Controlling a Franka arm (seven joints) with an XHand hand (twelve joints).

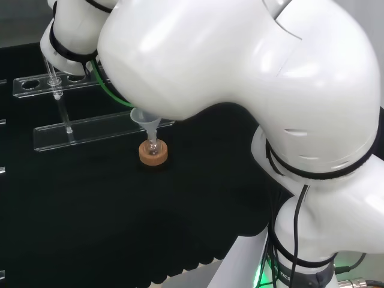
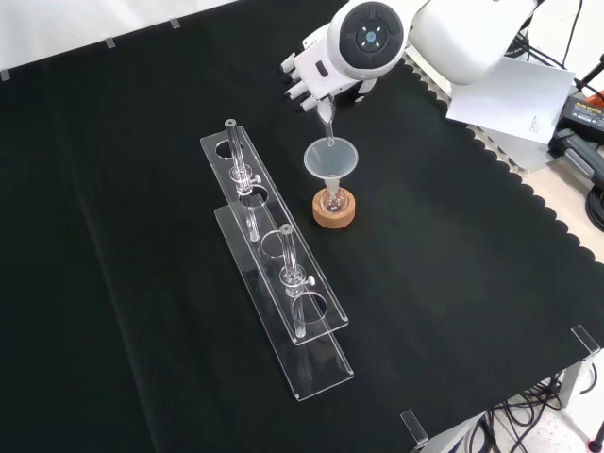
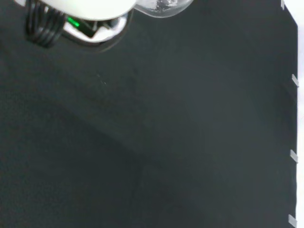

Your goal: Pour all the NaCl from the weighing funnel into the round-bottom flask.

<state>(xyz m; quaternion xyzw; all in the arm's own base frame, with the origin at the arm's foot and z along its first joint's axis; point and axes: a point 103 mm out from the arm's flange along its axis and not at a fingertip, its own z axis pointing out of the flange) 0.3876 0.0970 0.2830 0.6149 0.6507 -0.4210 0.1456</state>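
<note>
In the front view the hand [image 2: 304, 80] comes in from the top, partly behind the arm's big white link with its round grey cap [image 2: 370, 38]. Its fingers are curled round the upper end of a thin clear piece, the weighing funnel [image 2: 327, 123], which slants down so that its lower tip sits in the mouth of a wide clear funnel [image 2: 330, 159]. That wide funnel stands with its stem in the neck of the small round-bottom flask [image 2: 332, 200], and the flask rests upright on a cork ring [image 2: 334, 209] on the black-clothed counter [image 2: 453, 283]. Whether any salt lies in the weighing funnel or the flask cannot be made out.

To the left in the front view, a clear plastic rack [image 2: 274, 264] runs diagonally, well apart from the cork ring, with two glass tubes [image 2: 292, 274] standing in its holes.

The head view hides the hand behind the arm's white links [image 1: 240, 78], but it shows the wide funnel [image 1: 145, 119] peeking out beneath them, seated on the flask [image 1: 153, 146] in its cork ring [image 1: 153, 153], with the rack [image 1: 78, 129] farther off and to the left.

The wrist view looks down on bare black cloth [image 3: 166, 142], with a curved clear glass edge [image 3: 164, 6] and a blurred white part beside a green light [image 3: 73, 22].
</note>
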